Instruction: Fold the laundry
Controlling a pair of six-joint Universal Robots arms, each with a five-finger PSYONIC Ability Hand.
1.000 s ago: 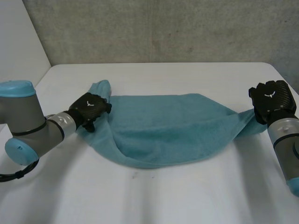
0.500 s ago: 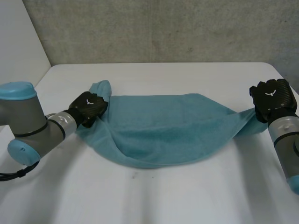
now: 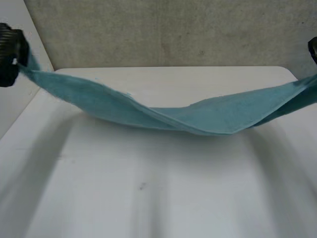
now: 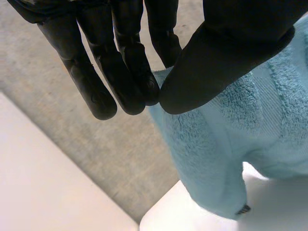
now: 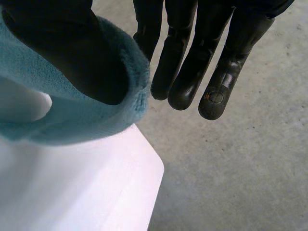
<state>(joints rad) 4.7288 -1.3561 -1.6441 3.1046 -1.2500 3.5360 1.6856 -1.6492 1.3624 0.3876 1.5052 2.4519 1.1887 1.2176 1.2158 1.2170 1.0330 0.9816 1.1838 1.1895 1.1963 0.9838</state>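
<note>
Grey concrete wall (image 3: 173,29) rises behind the white table (image 3: 148,198), which takes up most of what I can see from the head view. Across it stretches a teal towel (image 3: 198,116), strung out long and narrow between the two hands and twisted partway along. Its ends are up high and its middle sags low over the table; whether it touches there I cannot tell. The left hand (image 3: 7,54) is raised beyond the table's left side and grasps one end: in its wrist view the thumb (image 4: 231,53) pinches the cloth against the fingers (image 4: 127,72). The right hand (image 3: 313,49) is up at the far right, its thumb (image 5: 72,53) clamping the towel's other end toward straight fingers (image 5: 192,67). A small dark tag (image 4: 243,210) sits at a hanging corner below the left hand.
</note>
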